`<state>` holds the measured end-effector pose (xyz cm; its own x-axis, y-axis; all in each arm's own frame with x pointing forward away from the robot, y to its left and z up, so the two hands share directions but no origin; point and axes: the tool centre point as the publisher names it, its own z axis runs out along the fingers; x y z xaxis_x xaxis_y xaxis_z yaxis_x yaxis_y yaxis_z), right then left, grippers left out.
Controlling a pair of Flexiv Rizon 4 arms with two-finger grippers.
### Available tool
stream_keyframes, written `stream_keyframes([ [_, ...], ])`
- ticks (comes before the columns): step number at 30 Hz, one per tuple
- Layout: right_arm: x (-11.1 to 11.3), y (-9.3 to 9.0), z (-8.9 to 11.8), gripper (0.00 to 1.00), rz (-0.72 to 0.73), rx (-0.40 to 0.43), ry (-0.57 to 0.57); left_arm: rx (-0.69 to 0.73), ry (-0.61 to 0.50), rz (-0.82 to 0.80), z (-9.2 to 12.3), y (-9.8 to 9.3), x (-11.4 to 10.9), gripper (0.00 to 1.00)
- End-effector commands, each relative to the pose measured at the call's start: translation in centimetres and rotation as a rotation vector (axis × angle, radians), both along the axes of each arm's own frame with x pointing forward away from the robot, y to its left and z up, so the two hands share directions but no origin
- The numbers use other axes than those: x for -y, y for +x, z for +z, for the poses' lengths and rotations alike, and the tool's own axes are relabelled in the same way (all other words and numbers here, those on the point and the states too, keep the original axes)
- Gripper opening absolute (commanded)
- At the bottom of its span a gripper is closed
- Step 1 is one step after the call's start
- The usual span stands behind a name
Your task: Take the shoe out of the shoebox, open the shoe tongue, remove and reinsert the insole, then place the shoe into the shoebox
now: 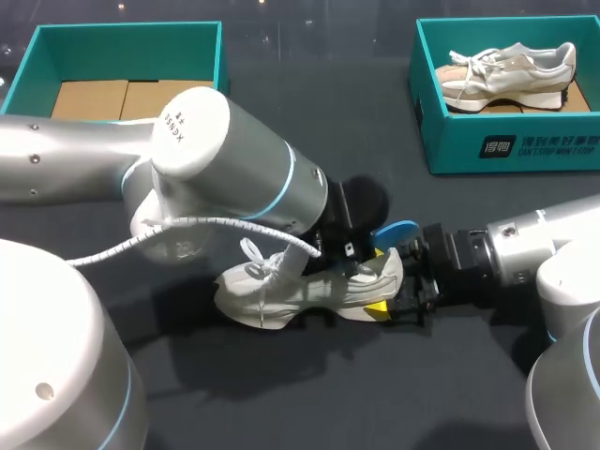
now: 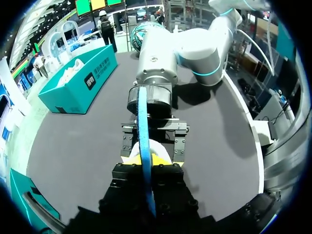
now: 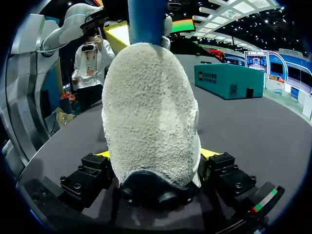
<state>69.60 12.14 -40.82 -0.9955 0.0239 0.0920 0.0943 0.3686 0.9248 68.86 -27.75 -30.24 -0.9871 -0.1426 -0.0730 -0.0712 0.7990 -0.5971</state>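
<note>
Table (image 1: 450,375): a dark surface is carrying everything.
Left arm (image 1: 234,159): it is coming in from the left and lying across the near-left of the table, with its wrist reaching to the middle.
Right arm (image 1: 525,248): it is coming in from the right, pointing left toward the middle.
Left box (image 1: 28,70): it is sitting open at the far left, showing only cardboard (image 1: 122,98) inside.
Right box (image 1: 506,145): it is sitting open at the far right, well apart from the arms, and is holding a second shoe (image 1: 506,75).
Shoe (image 1: 309,286): it is resting on the table in the middle, out of both boxes, with its toe pointing left, its heel right and its laces loose.
Insole (image 1: 397,232): the blue insole is standing up out of the heel end, partly out of the shoe.
Right gripper (image 3: 157,155): its fingers are pressing the heel from both sides, holding the shoe.
Left gripper (image 2: 150,159): it is sitting over the shoe's opening, and its yellow tips seem to be pinching the insole, seen edge-on between them.
</note>
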Motion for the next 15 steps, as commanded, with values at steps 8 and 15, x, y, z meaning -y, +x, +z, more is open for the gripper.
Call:
stream_keyframes([
  [8,-0.1,-0.1,0.0,0.0,-0.001,0.0,-0.004,-0.174,-0.001,-0.083,5.8,-1.2,0.6,0.0],
  [15,-0.1,-0.1,0.0,0.0,-0.001,0.0,-0.004,-0.276,-0.064,-0.169,9.1,-1.8,1.7,0.0],
])
